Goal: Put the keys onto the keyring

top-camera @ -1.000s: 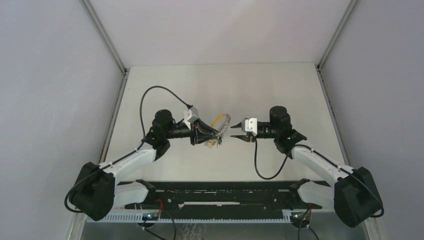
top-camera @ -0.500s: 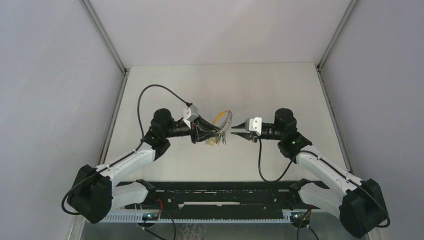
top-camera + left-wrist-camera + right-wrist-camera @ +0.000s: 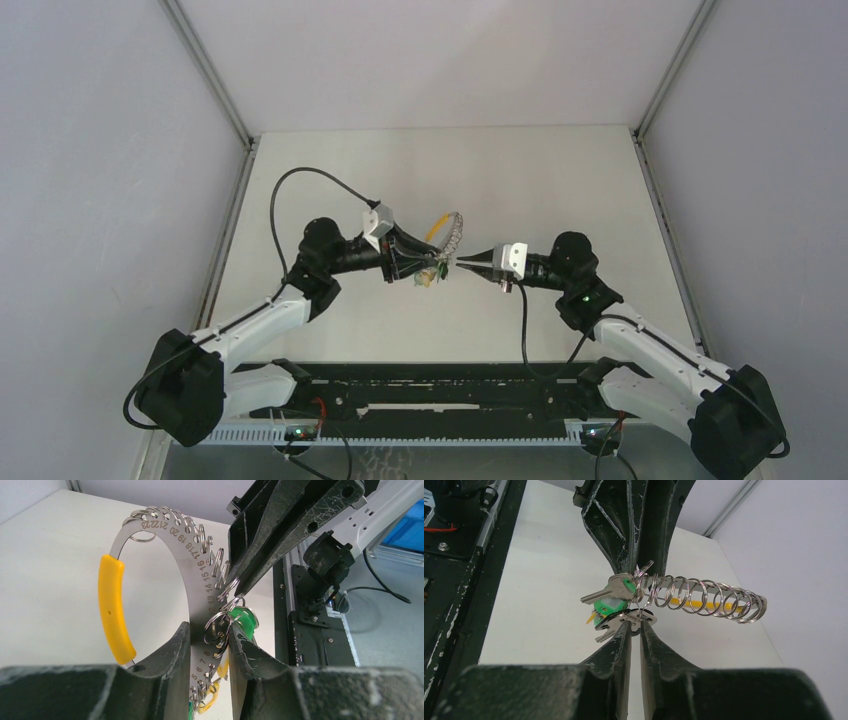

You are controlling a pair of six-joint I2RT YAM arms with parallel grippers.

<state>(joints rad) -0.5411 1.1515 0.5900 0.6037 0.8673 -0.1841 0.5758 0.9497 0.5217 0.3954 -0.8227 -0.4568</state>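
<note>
My left gripper (image 3: 432,268) is shut on the keyring (image 3: 450,235), held above the table. In the left wrist view its jaws (image 3: 210,636) clamp the silvery numbered curved plate (image 3: 192,575), which carries a yellow band (image 3: 112,610) and a row of split rings. Green tags (image 3: 245,619) hang by the jaws. My right gripper (image 3: 462,264) nearly meets the bunch tip to tip. In the right wrist view its jaws (image 3: 634,626) stand nearly closed, just short of the small key (image 3: 623,620) with its dark-edged head, blade pointing lower left, against the rings (image 3: 704,597). The right fingertips (image 3: 240,580) are just short of the rings.
The white table (image 3: 440,170) is walled left, right and back. A black rail (image 3: 440,385) with the arm bases runs along the near edge. A black cable (image 3: 300,190) loops above the left arm and another (image 3: 524,330) hangs under the right wrist.
My right gripper has risen, turned a little and nearly closed its jaws. My left gripper has shifted slightly up and turned the ring toward it.
</note>
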